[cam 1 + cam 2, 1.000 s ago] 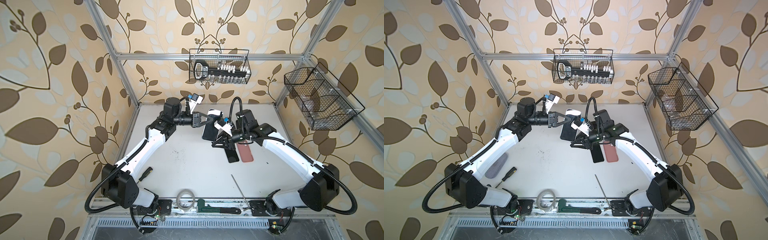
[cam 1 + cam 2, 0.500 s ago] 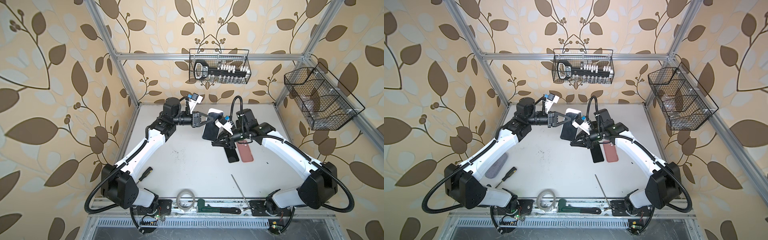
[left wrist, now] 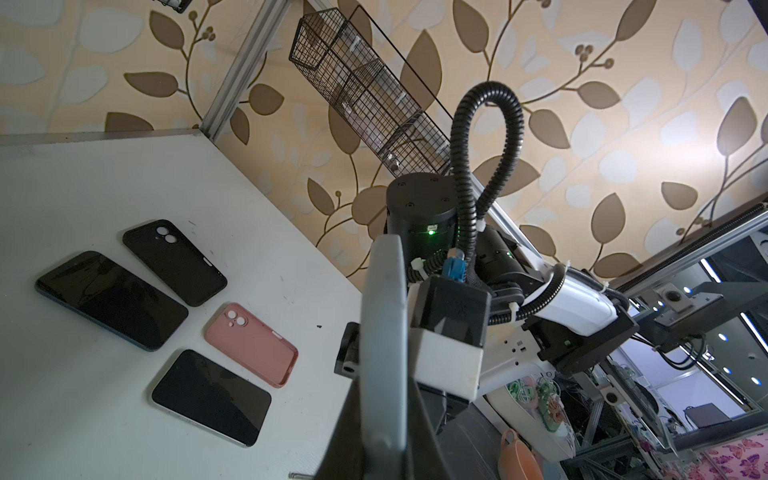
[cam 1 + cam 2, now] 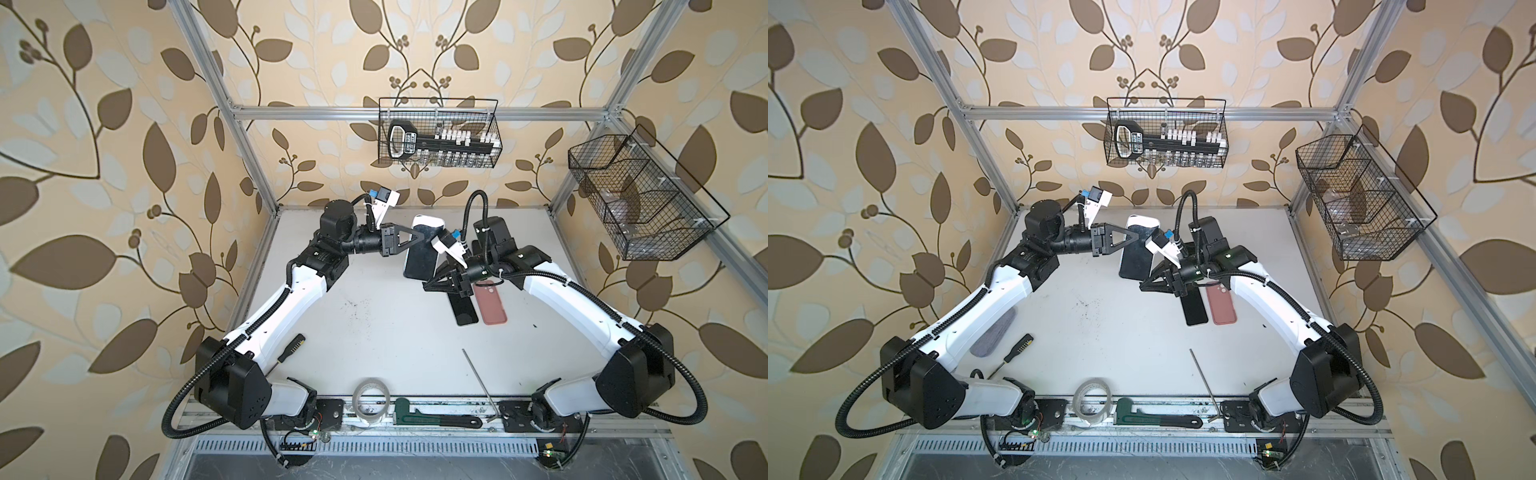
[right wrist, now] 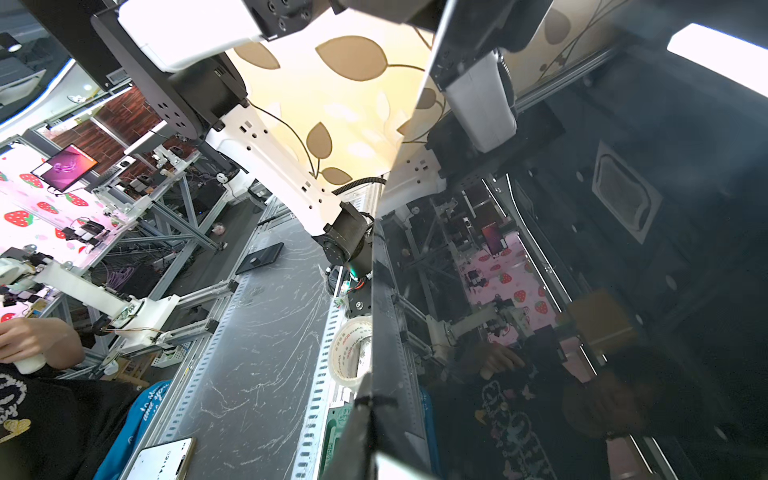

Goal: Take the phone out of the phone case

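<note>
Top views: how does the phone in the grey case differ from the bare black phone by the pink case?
The grey-cased phone has a case, the bare black phone none. The left gripper holds the grey-cased phone aloft; the bare black phone lies flat on the white table. Both screens are dark.

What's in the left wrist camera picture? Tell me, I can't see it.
A grey-edged phone stands edge-on right in front of the camera, with the right arm close behind it. On the white table lie a dark phone beside a black case, and a second dark phone beside a pink case.
</note>
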Controlling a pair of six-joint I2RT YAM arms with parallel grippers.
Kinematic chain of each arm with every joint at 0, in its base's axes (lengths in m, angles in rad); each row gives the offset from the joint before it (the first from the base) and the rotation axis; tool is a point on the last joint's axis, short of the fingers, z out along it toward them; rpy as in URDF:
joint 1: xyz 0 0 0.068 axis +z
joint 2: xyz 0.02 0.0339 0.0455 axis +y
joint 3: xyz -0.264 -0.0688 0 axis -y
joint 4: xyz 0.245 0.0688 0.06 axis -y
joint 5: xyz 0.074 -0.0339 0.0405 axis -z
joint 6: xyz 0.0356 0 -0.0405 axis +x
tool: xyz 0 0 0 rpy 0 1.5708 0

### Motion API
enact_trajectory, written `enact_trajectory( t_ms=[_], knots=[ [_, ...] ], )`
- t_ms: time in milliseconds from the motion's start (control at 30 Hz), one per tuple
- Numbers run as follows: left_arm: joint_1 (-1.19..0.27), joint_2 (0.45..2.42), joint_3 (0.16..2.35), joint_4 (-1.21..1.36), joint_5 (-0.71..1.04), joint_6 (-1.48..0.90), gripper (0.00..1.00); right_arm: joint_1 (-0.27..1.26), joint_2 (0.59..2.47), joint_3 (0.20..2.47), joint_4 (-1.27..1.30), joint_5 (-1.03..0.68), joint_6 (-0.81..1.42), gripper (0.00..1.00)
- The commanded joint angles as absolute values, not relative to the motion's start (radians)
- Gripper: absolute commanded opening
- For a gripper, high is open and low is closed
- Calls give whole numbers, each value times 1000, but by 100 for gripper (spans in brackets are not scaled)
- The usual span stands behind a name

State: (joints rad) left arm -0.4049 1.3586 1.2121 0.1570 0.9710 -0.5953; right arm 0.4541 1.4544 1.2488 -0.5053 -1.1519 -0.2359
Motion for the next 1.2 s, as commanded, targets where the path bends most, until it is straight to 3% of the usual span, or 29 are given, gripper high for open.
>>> enact_trajectory(
  t_ms=[0,267,867,933,1000,1167],
  knots=[
    [-416,1332,1193,231,903,-676,0,452,1421,1246,-396,-1185,-228,6],
    [-423,1329,1140,368,832,-890,0,430,1390,1161,-288,-1189,-174,5],
    [-468,1228,1034,344,695,-1097,0,374,1394,1088,-176,-1218,-122,7],
    [-468,1217,1050,290,676,-1060,0,370,1379,1074,-175,-1207,-117,13],
    [-467,1205,1063,234,631,-1042,0,367,1363,1050,-150,-1201,-76,27],
    [-464,1166,1029,193,432,-1067,0,361,1281,910,140,-1125,238,46]
  ],
)
